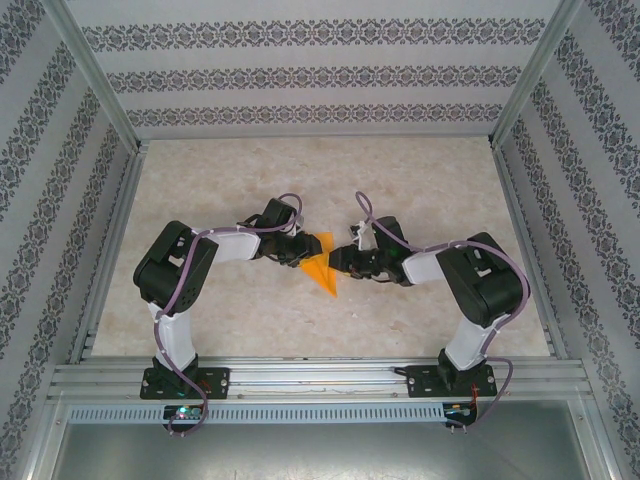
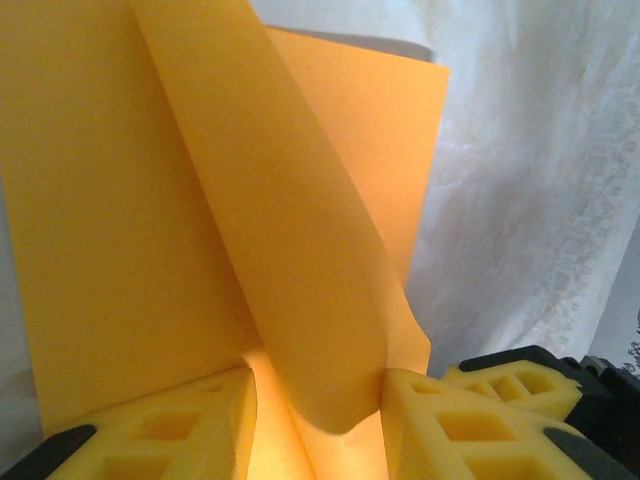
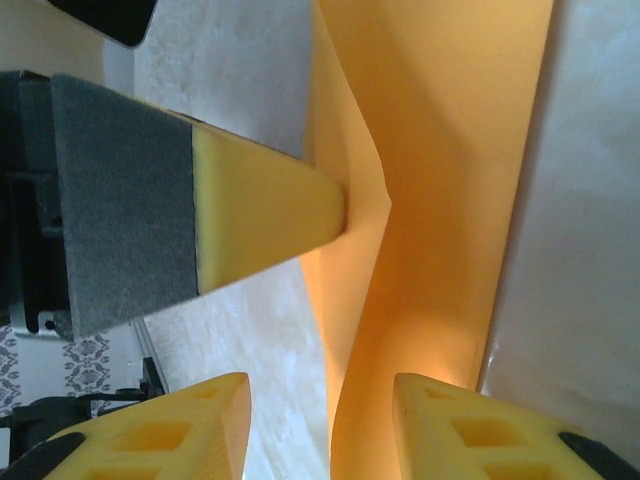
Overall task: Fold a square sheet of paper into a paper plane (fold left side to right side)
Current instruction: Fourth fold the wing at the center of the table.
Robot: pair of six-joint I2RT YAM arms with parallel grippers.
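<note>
- Top external view takes in the whole pose. The left arm (image 1: 185, 265) and right arm (image 1: 470, 275) each rise from the near edge, bend at the elbow and reach inward. Their wrists come nose to nose over the middle of the counter (image 1: 420, 190).
- From that height the sheet of paper (image 1: 320, 270) is a small orange patch wedged between the two wrists. A pointed corner pokes out toward the arm bases.
- Left wrist view gives the close detail. The left fingers (image 2: 160, 430) stand apart, and the paper rises straight ahead of them.
- One flap of the paper curls back toward the lens. Its rounded end drops into the gap and brushes the inner face of only one of the left fingers.
- Those fingers are not clamping the loose curl.
- Right wrist view shows the paper from the opposite side. It runs ahead from between the right fingers (image 3: 170, 430), with a crease down its length.
- The paper lies close against one right finger, and bare counter shows between it and the other. These fingers are released and pinch nothing.
- In the same view one left finger, yellow-tipped with a grey pad, comes in from the side. Its tip touches the paper just ahead of the right fingertips.
</note>
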